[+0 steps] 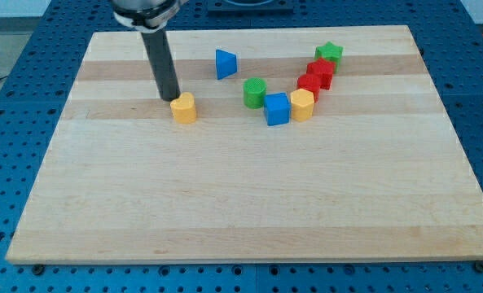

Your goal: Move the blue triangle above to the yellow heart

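Note:
The blue triangle (pixel 226 63) sits near the view's top, a little left of centre. The yellow heart (pixel 184 107) lies below and to the left of it, apart from it. My tip (pixel 170 98) is at the heart's upper left edge, touching or nearly touching it. The dark rod rises from the tip toward the view's top. The triangle is to the right of the rod, with a gap between them.
The wooden board (pixel 241 203) carries a cluster right of centre: a green cylinder (pixel 255 93), a blue cube (pixel 277 109), a yellow hexagon (pixel 302 105), two red blocks (pixel 314 78) and a green star (pixel 329 54).

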You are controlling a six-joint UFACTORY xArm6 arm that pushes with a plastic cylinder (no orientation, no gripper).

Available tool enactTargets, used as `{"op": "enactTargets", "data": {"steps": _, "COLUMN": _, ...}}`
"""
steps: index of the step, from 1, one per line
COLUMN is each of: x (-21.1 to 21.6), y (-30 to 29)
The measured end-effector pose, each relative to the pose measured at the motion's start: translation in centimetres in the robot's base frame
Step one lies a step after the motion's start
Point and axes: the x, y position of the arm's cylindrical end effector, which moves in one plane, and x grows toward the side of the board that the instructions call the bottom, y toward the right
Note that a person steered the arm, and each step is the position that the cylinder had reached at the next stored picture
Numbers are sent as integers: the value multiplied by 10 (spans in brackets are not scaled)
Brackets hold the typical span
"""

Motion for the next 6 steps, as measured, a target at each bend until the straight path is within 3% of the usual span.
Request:
{"op": "enactTargets", "data": {"steps": 2, "x": -38, "y": 97}}
{"op": "enactTargets", "data": {"steps": 3, "x": -80, "y": 99}}
{"op": "enactTargets", "data": {"steps": 4, "x": -89, "y": 65}}
{"op": "enactTargets", "data": {"steps": 6, "x": -28, "y": 14}}
